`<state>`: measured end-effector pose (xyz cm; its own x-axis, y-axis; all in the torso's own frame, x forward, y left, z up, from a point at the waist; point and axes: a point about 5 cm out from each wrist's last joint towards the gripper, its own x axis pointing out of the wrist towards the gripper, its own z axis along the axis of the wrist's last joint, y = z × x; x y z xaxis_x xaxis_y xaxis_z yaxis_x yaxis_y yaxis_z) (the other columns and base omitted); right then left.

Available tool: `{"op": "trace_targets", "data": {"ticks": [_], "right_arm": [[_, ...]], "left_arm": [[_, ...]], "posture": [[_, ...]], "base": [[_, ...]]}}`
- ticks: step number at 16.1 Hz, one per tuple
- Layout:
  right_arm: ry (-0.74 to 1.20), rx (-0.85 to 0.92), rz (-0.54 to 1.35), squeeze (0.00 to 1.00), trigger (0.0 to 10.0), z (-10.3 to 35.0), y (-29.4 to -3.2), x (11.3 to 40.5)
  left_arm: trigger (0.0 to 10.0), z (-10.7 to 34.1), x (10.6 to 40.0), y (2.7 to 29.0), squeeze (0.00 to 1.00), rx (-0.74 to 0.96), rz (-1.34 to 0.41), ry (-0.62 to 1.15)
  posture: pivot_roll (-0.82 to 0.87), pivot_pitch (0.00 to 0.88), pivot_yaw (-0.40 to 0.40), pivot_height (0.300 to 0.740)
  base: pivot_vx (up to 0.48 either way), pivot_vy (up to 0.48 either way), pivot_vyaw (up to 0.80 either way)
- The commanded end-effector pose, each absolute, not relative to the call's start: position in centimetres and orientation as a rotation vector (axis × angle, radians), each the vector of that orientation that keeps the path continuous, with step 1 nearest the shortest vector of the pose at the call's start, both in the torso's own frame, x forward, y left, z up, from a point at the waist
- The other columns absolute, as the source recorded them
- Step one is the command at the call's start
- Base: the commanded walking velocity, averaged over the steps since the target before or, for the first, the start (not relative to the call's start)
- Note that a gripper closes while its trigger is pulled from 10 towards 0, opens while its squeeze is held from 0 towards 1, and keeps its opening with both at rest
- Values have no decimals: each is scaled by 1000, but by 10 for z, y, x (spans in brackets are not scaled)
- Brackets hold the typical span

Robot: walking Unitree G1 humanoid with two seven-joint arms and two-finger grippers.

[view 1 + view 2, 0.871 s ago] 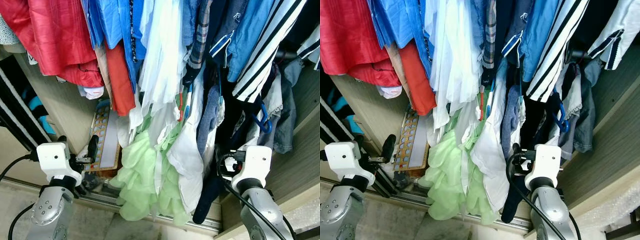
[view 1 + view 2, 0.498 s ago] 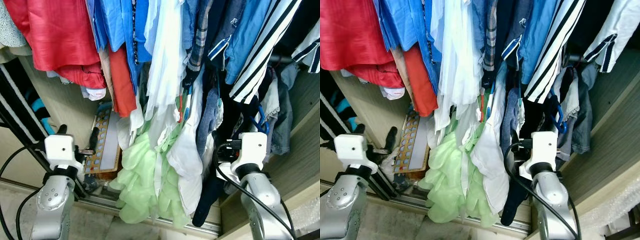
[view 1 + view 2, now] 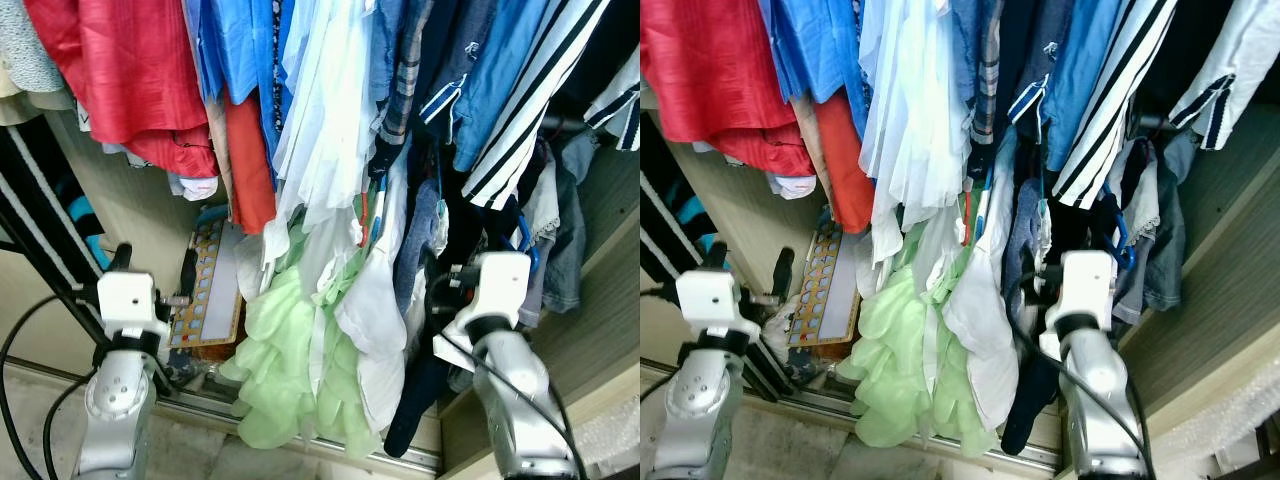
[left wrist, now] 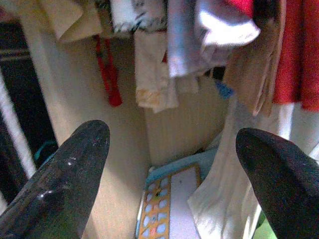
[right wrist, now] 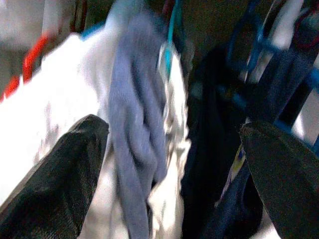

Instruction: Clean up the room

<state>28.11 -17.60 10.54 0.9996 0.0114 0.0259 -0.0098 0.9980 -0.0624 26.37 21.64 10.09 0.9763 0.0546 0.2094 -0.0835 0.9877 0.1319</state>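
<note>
I face an open wardrobe packed with hanging clothes: a red garment point(image 3: 120, 70), blue shirts point(image 3: 235, 50), a white blouse point(image 3: 330, 130), a pale green ruffled dress point(image 3: 290, 360) and a navy-and-white striped shirt point(image 3: 520, 100). My left gripper point(image 3: 155, 265) is open low at the left, pointing at the wardrobe's beige inner wall point(image 4: 174, 129) with nothing between its fingers. My right gripper point(image 5: 169, 164) is open and pushed in among the clothes at the right. A grey-blue garment point(image 5: 137, 124) hangs between its fingers point(image 5: 55, 184).
A board with orange and blue circles point(image 3: 205, 290) leans on the wardrobe floor behind the left gripper. A metal sliding-door track point(image 3: 330, 445) runs along the bottom. A blue hanger point(image 3: 522, 240) hangs by the right wooden side wall point(image 3: 610, 300). Black cables trail from both arms.
Both arms have risen a little and moved closer to the clothes. The right gripper has gone deeper among the garments. The camera has shifted slightly.
</note>
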Motion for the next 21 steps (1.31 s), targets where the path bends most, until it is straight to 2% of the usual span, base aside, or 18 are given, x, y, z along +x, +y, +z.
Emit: {"op": "trace_targets", "data": {"ticks": [1, 5, 7, 13, 18, 21], "right_arm": [[-5, -81, 15, 0, 10000, 95, -176, 281], [60, -86, 7, 0, 10000, 75, -185, 279], [69, -157, -30, 0, 10000, 70, -188, 273], [15, -176, -55, 0, 10000, 78, -191, 261], [29, -190, -69, 0, 10000, 88, -203, 227], [32, -181, -55, 0, 10000, 91, -195, 230]], "left_arm": [[10000, 90, 263, 217, 0, 133, 83, -180], [10000, 67, 257, 220, 0, 144, 95, -122], [10000, 66, 256, 217, 0, 140, 90, -128], [10000, 72, 256, 224, 0, 161, 58, -157], [10000, 75, 219, 241, 0, 182, 46, -130], [10000, 78, 217, 237, 0, 189, 25, -126]], "posture": [[-68, 0, -38, 740], [-78, 0, -47, 740], [-85, 0, -40, 740], [-107, 0, -5, 740], [-82, 0, -7, 740], [-68, 0, -5, 740]], "base": [[0, 0, 0], [0, 0, 0], [0, 0, 0], [0, 0, 0], [0, 0, 0], [0, 0, 0]]}}
